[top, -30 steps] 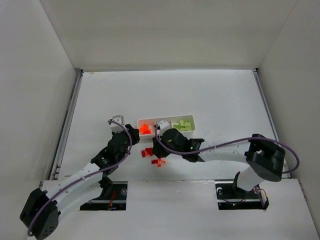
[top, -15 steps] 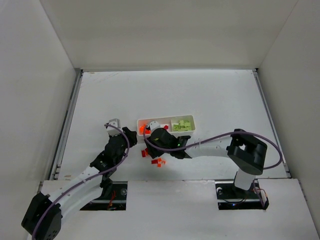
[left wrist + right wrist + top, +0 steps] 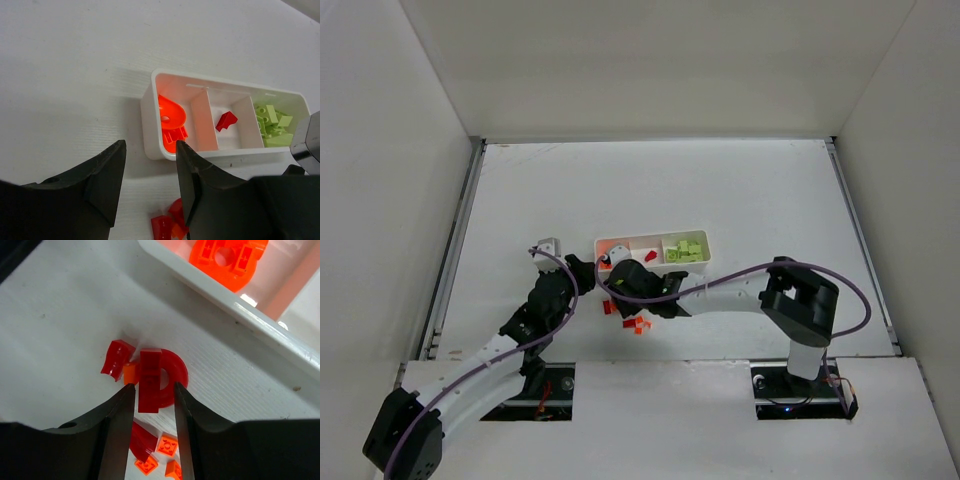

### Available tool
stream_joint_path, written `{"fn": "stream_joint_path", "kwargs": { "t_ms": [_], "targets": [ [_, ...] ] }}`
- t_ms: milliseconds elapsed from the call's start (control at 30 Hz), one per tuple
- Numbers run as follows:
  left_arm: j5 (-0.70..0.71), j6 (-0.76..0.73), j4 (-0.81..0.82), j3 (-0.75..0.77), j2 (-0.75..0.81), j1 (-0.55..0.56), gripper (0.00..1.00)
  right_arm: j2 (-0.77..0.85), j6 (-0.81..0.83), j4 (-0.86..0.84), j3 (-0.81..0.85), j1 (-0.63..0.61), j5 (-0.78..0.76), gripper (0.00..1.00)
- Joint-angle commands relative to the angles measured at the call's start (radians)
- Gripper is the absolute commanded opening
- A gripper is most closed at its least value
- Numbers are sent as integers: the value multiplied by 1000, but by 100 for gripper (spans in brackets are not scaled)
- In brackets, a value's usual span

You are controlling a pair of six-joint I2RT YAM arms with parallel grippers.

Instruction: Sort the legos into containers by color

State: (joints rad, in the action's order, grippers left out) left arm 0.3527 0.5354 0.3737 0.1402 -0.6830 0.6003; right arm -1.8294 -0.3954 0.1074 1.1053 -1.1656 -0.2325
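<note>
1. Since a second ago, the right gripper has been shifted left along the near side of the tray, towards its left end.
2. Its fingers are spread either side of a red curved lego lying on the table (contact cannot be confirmed).
3. Small orange legos are scattered just beside it.
4. The left gripper is held spread and empty, left of the tray.
5. Orange pieces are noted in the left compartment, one red piece in the middle, and yellow-green pieces in the right.
</note>
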Motion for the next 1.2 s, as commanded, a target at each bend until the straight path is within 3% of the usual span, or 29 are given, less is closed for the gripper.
{"fn": "stream_joint_path", "kwargs": {
  "t_ms": [0, 333, 800, 1167],
  "targets": [
    [-6, 6, 39, -11, 20, -4, 42, -14, 12, 12, 33, -6, -37, 42],
    [-11, 9, 39, -13, 19, -12, 42, -15, 1, 17, 25, -6, -54, 21],
    [-9, 17, 41, -19, 34, -29, 42, 217, -3, 28, 19, 5, -47, 19],
    [6, 49, -22, -25, 71, -4, 36, 10, 3, -57, 200, 135, -44, 19]
  ]
}}
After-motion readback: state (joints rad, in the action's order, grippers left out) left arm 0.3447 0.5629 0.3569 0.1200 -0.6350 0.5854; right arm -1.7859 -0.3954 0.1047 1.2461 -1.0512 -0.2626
